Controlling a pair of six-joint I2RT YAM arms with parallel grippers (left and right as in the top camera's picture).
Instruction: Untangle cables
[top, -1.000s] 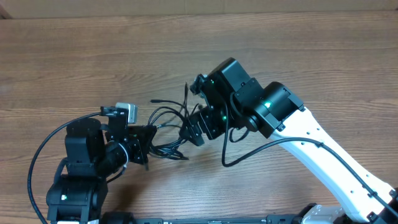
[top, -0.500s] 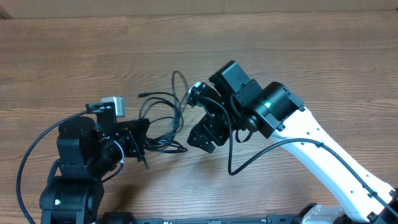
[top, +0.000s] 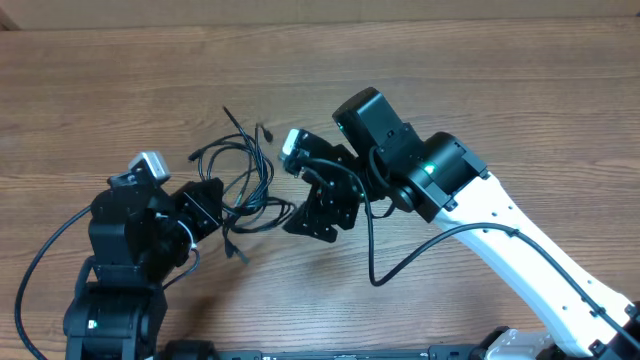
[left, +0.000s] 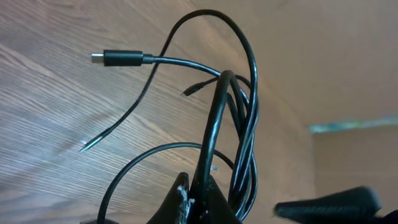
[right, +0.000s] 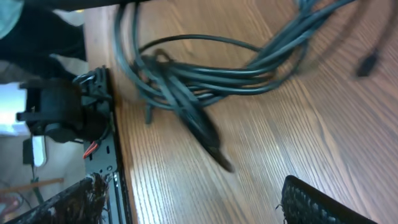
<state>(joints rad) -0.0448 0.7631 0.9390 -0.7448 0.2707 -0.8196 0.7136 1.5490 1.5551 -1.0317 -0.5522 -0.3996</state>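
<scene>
Though it is cropped, left gripper (left: 196, 198) clamps cables (right: 205, 82); right gripper (right: 193, 200) gapes empty.

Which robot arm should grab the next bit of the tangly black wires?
Probably the right. The left gripper is shut on the cables, so it is busy. The right gripper is open and free, just beside them.
</scene>
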